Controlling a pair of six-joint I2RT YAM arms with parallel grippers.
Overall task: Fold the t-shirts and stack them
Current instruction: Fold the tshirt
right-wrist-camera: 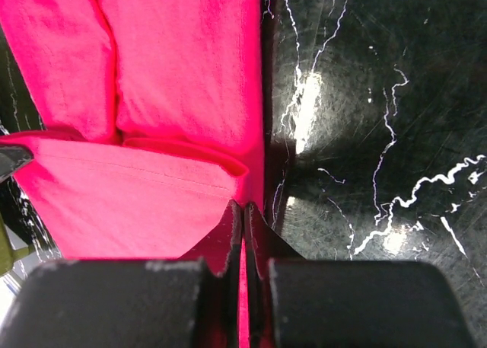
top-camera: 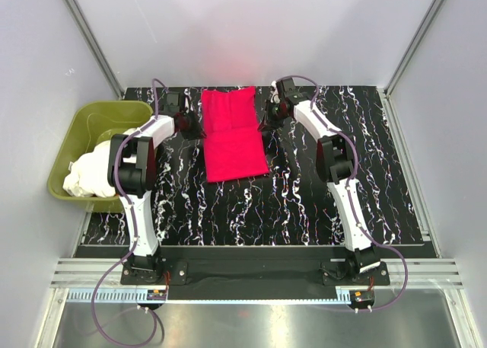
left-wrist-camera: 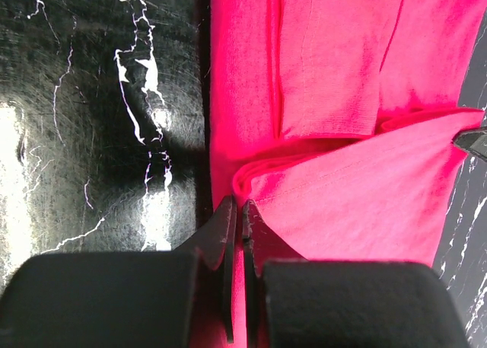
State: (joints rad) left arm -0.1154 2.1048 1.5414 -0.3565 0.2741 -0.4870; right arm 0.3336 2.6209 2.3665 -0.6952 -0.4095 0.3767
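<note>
- the fingers (left-wrist-camera: 221,230) of the left gripper (left-wrist-camera: 237,205) are pinched together on the left edge of the red t-shirt (top-camera: 232,142), with a sliver of red cloth between them
- the right gripper (right-wrist-camera: 243,207) is closed just as tightly on the shirt's right edge, with red showing in the slit between its fingers (right-wrist-camera: 262,234)
- the red t-shirt lies flat at the far middle of the table (top-camera: 342,188), narrowed to a long strip; both grips sit partway along it, at about the same level (each wrist view shows a folded lip crossing the cloth just ahead of the jaws)
- the white t-shirts (top-camera: 85,173) are heaped in the olive tub (top-camera: 84,112) at the left, beside the left arm
- the cloth looks light, soft and limp, so it will likely sag between the two grips, and its layers may slide over each other
- the side edges at matching points seem the right places to hold; each pinch should catch every layer, or the lower one may stay on the table
- lifting both sides evenly should keep the fold straight
</note>
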